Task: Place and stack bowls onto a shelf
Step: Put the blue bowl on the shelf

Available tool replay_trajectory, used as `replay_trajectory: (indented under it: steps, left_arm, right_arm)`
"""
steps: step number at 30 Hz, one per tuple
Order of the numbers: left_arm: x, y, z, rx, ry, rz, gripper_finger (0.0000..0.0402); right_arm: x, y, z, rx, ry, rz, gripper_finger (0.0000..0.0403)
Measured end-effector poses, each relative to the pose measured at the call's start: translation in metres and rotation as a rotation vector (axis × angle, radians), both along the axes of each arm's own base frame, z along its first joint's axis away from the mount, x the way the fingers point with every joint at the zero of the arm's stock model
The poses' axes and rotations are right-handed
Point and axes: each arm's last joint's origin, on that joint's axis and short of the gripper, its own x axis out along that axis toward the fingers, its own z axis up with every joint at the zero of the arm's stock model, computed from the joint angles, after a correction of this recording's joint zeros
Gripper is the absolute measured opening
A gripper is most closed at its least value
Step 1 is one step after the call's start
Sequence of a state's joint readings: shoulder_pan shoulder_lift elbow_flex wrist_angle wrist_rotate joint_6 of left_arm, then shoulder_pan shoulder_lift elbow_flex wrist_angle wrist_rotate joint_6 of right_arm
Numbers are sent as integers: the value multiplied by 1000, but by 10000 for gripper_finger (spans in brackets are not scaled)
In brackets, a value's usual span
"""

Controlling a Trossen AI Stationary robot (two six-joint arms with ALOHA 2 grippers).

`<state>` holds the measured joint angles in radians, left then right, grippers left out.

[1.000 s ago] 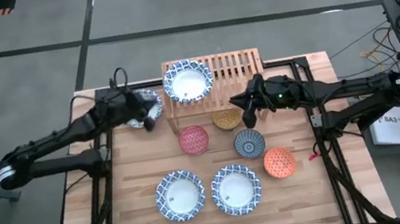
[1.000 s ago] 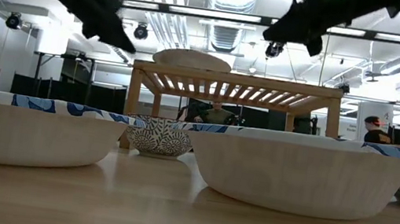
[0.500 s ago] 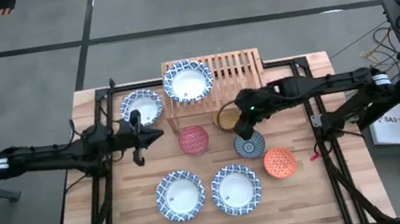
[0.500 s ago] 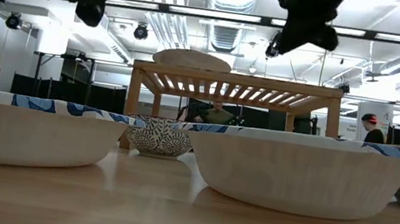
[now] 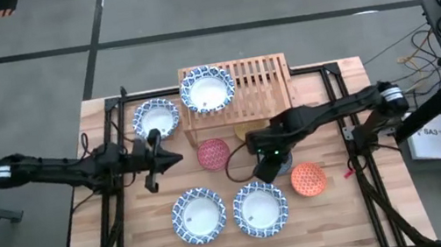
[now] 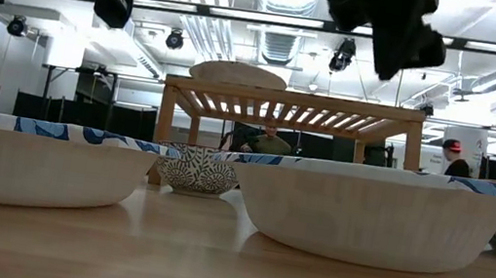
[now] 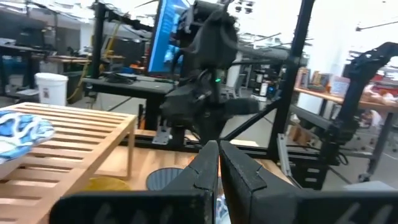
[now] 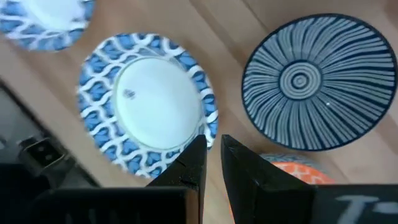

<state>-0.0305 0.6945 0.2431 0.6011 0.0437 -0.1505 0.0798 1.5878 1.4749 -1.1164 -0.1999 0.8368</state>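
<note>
Shelf: the shelf (image 5: 253, 78) sits at the upper middle of the high view, and one wide blue-and-white bowl (image 5: 207, 89) already rests on its left part.

Bowls on the table: a second blue-and-white bowl (image 5: 156, 118) lies just left of the shelf. The pink-red bowl (image 5: 214, 153) lies in the middle. Two more blue-and-white bowls (image 5: 199, 215) (image 5: 260, 208) lie side by side at the lower middle. The orange bowl (image 5: 307, 179) is at the upper right of them. The yellow bowl (image 5: 243, 126) peeks out beside the shelf, mostly hidden by the arm.

Right gripper: the right gripper (image 8: 210, 157) hangs above the table near the dark blue-grey bowl (image 8: 311, 81). Its fingers are almost together with a thin gap, and they hold nothing.

Left gripper: the left gripper (image 7: 219, 163) waits at the left middle of the high view, above the table. Its fingers are nearly pressed together and empty too.

What could go wrong: with fingers this narrow, the right gripper could not fit over a bowl's rim. It would likely push the bowl away instead of gripping it.

Next worry: the dark bowl, the orange bowl and a wide bowl lie close together, so a bump could slide one into another.

Later worry: a bowl held by one edge may tilt and slip while going to the shelf, or knock the bowl already there.
</note>
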Motion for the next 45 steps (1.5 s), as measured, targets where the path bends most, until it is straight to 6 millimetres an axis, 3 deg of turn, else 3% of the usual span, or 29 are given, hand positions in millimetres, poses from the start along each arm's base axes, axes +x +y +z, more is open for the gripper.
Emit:
replay_trajectory:
  steps: [8, 16, 22, 32, 45]
  left_arm:
    - [1, -2, -1, 2, 6, -13, 0]
    - [1, -2, -2, -9, 15, -16, 0]
    - [4, -2, -4, -11, 33, -16, 0]
    - [5, -2, -5, -26, 40, -18, 0]
    - [3, -2, 0, -9, -8, -16, 0]
  right_arm:
    - [20, 6, -37, -44, 119, -19, 54]
    - [30, 6, -62, -72, 186, 13, 136]
    - [33, 3, -68, -155, 191, 0, 183]
    - [43, 3, -67, -210, 76, -27, 178]
    - [40, 9, -74, -312, 85, -136, 173]
